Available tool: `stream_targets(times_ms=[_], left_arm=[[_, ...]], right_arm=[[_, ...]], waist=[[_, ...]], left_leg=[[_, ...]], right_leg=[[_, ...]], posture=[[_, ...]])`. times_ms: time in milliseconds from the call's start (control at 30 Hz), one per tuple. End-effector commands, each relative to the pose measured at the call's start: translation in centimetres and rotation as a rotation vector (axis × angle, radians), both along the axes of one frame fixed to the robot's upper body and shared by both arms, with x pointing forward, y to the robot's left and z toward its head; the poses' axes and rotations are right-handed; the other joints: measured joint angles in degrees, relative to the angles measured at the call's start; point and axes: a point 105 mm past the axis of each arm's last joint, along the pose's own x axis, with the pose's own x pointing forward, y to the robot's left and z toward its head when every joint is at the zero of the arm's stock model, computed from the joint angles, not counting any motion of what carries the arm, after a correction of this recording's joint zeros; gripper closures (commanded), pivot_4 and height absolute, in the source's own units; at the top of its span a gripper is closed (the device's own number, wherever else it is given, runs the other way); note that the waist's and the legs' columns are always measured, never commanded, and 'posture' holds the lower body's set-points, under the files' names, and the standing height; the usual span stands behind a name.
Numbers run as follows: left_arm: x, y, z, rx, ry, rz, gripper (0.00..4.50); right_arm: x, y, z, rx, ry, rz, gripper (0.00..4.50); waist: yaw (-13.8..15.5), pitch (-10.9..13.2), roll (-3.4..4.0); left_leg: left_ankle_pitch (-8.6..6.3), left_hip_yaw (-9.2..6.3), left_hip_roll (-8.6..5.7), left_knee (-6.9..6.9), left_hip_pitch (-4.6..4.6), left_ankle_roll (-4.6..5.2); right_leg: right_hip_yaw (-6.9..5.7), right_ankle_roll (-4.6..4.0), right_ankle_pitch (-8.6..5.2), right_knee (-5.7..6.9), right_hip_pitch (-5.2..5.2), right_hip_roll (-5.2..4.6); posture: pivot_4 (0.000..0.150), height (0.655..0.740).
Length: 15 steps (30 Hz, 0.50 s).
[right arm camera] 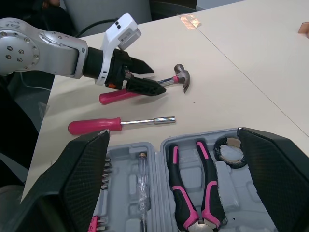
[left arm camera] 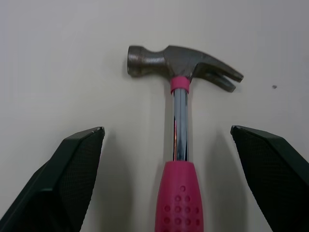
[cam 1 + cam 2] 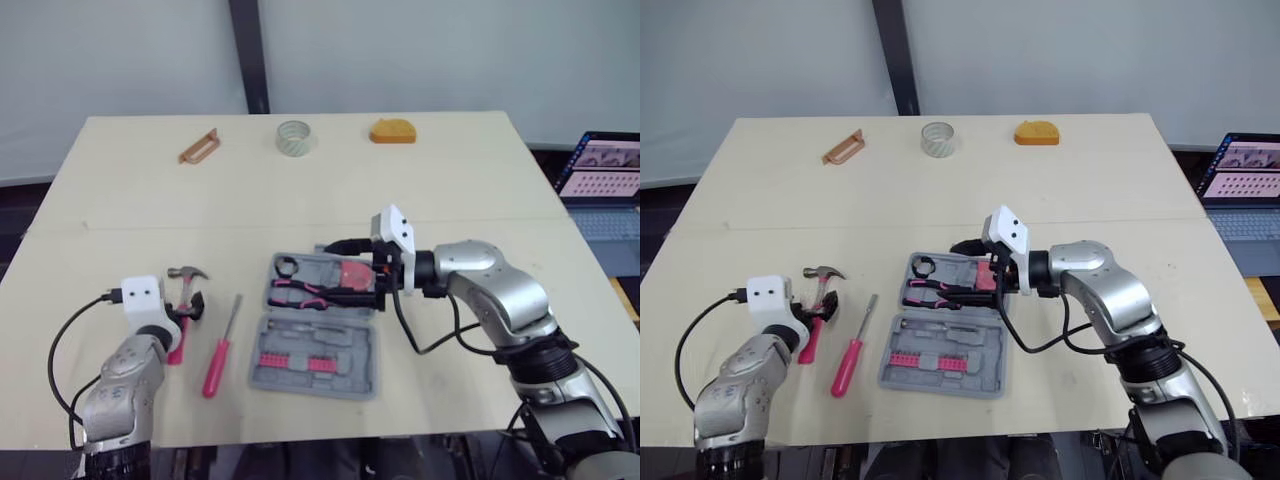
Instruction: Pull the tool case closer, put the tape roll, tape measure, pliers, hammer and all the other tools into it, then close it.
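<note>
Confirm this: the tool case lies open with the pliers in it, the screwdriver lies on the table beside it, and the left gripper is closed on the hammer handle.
One error: the left gripper is not closed. In the left wrist view its fingers stand open on either side of the hammer handle, clear of it. The open tool case, pliers and screwdriver are as stated.

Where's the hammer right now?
The hammer lies on the table on the robot's left, between the fingers of the open left gripper. The pink screwdriver lies beside it, towards the tool case.
</note>
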Motion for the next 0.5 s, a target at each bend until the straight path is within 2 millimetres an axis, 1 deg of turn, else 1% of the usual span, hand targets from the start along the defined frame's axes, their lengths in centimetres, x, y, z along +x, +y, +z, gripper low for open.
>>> stream_targets(times_ms=[33, 267, 367, 433, 500], left_arm=[[0.4, 0.3, 0.5, 0.021, -0.014, -0.015, 0.00], [1.6, 0.3, 0.3, 0.024, -0.006, -0.027, 0.00], [1.8, 0.1, 0.1, 0.023, 0.002, -0.035, 0.75], [1.9, -0.1, 0.0, 0.028, 0.009, -0.045, 1.74], [2.1, -0.4, -0.1, 0.024, 0.012, -0.057, 1.74]], right_arm=[[-0.1, 0.3, 1.3, 0.018, -0.050, 0.028, 0.04], [0.0, 0.3, 1.3, 0.023, -0.049, 0.018, 0.04], [0.1, 0.2, 1.3, 0.025, -0.048, 0.014, 0.00], [0.1, 0.2, 1.3, 0.026, -0.048, 0.011, 0.00], [0.2, 0.2, 1.3, 0.027, -0.047, 0.008, 0.00]], waist=[[0.02, 0.00, 0.00], [0.16, 0.00, 0.00], [0.15, 0.00, 0.00], [0.18, 0.00, 0.00], [0.24, 0.00, 0.00]], left_leg=[[0.00, 0.00, 0.00, 0.01, 0.00, 0.00], [0.00, -0.01, 0.00, 0.08, 0.00, 0.00], [0.00, -0.01, 0.00, 0.07, 0.00, 0.00], [0.00, -0.01, 0.00, 0.07, 0.00, 0.00], [0.00, -0.01, 0.00, 0.08, -0.01, 0.00]], right_leg=[[0.00, 0.00, 0.00, 0.01, 0.00, 0.00], [0.01, 0.00, 0.00, 0.05, 0.01, 0.00], [0.00, 0.00, 0.00, 0.05, 0.01, 0.00], [0.00, 0.00, 0.00, 0.04, 0.01, 0.00], [0.01, 0.01, 0.01, 0.04, 0.02, 0.00]], posture=[[0.150, 0.7400], [0.150, 0.7400], [0.150, 0.7400], [0.150, 0.7400], [0.150, 0.7400]])
